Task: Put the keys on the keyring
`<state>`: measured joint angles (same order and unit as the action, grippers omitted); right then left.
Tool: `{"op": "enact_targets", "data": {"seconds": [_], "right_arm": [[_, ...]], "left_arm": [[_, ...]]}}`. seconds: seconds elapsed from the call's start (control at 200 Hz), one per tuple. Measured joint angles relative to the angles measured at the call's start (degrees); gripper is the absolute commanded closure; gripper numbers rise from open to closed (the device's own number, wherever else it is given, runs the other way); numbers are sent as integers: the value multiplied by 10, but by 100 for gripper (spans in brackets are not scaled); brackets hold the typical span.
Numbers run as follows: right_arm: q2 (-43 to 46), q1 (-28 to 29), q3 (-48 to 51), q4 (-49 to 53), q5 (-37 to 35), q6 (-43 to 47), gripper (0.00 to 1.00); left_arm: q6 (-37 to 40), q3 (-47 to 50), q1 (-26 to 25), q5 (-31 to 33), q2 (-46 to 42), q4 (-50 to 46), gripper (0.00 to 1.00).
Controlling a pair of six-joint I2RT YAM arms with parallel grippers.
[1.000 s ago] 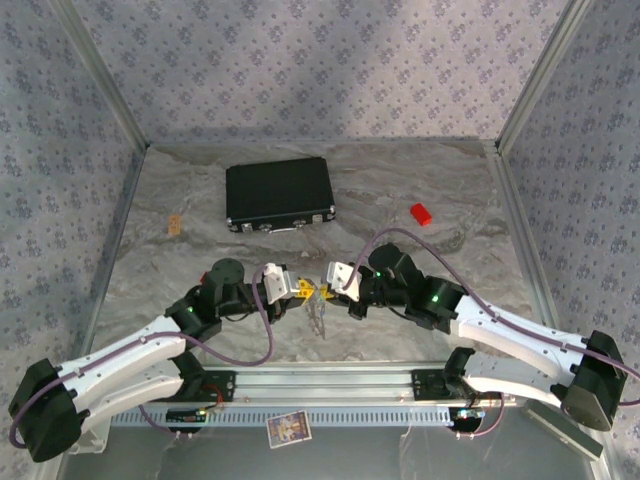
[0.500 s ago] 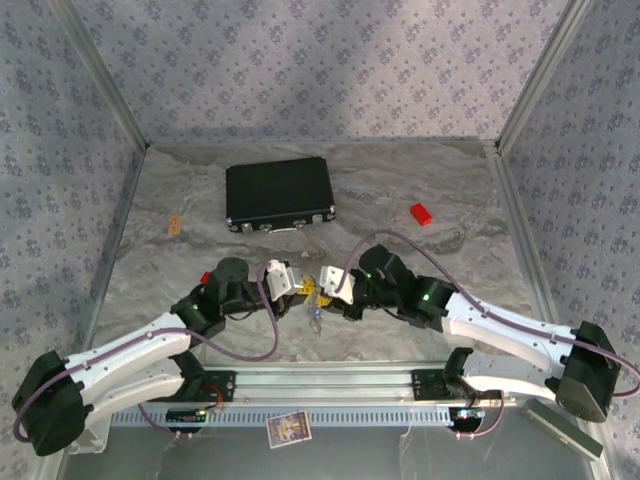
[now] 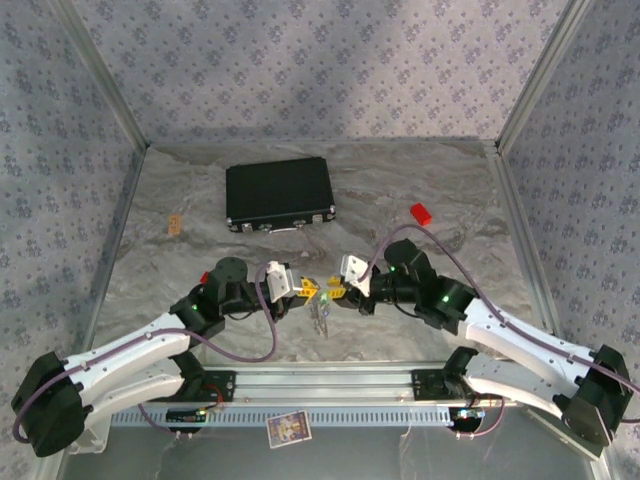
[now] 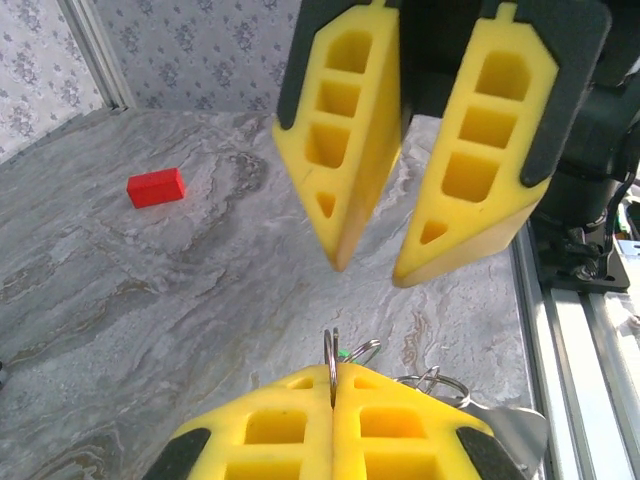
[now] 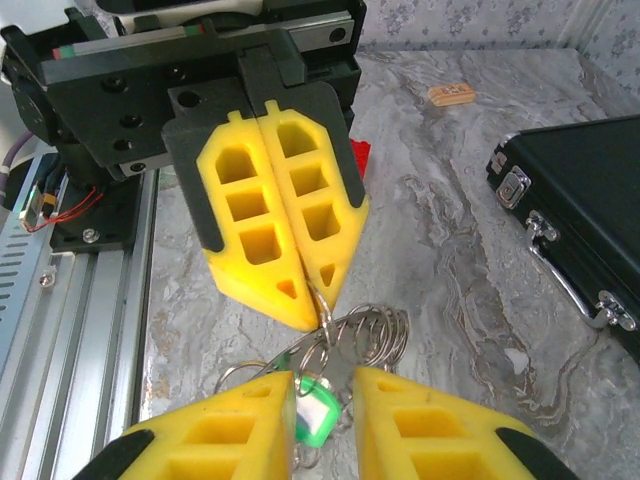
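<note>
Dangling over the marbled table [image 3: 420,180] — keys [image 3: 320,315], amid floral-papered walls [image 3: 300,60].

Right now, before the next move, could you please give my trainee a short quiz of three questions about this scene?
1. True or false: the left hand is shut on a metal ring.
2. In the right wrist view, which colour is the key head seen between the open fingers of the right hand? A red, B green, C black.
3. In the top view, name the dark flat thing lying on the table beyond both hands.
Key: 1 true. 2 B. 3 the black case.
</note>
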<state>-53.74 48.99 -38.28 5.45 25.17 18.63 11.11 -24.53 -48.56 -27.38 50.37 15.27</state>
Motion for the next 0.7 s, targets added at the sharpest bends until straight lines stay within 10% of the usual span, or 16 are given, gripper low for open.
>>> {"op": "enact_targets", "data": {"seconds": [0.7], "right_arm": [[-48, 4, 0, -25, 20, -2, 79]], "left_arm": [[4, 0, 0, -26, 3, 1, 100]]}}
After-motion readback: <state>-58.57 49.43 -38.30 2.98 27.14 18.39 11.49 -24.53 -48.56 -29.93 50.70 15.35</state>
